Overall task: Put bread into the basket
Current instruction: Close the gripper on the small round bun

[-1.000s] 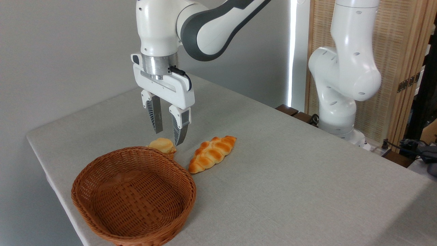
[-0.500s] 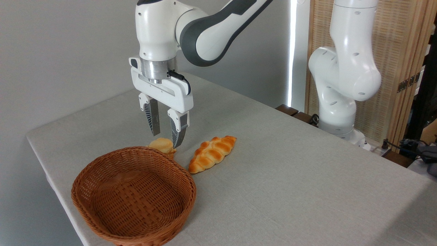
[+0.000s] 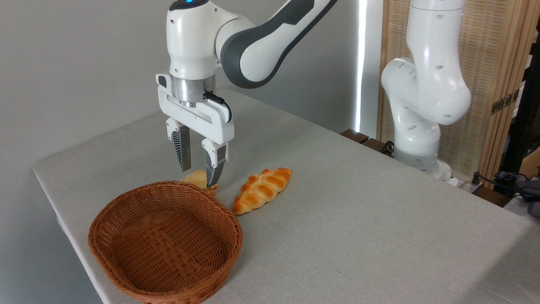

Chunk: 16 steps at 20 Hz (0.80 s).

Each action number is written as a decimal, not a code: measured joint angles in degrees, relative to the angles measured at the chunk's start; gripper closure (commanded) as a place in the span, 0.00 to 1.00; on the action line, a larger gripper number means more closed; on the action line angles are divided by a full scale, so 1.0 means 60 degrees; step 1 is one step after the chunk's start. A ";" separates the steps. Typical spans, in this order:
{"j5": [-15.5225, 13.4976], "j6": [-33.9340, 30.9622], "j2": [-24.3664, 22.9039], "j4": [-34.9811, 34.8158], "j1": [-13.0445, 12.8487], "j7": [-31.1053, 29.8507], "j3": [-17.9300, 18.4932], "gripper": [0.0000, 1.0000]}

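You've got two bread pieces on the table (image 3: 379,236): one small bun (image 3: 195,178) and one braided loaf (image 3: 261,190). There's also one wicker basket (image 3: 164,240), and one gripper (image 3: 197,177).

I get a bright, evenly lit picture, sharp from edge to edge with no blur I can spot. A blown-out white strip (image 3: 362,63) of light glares at upper centre-right. Shadows are soft: a faint one lies on the desk (image 3: 358,219) right of the basket (image 3: 164,240), and the lower right corner of the desk darkens.
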 measured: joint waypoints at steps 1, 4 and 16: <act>0.0000 0.0001 0.0017 0.0000 -0.0003 0.0000 0.0000 0.00; 0.0000 0.0001 0.0065 0.0000 -0.0011 0.0000 -0.0001 0.00; 0.0001 0.0007 0.0293 0.0000 -0.0137 0.0000 -0.0003 0.00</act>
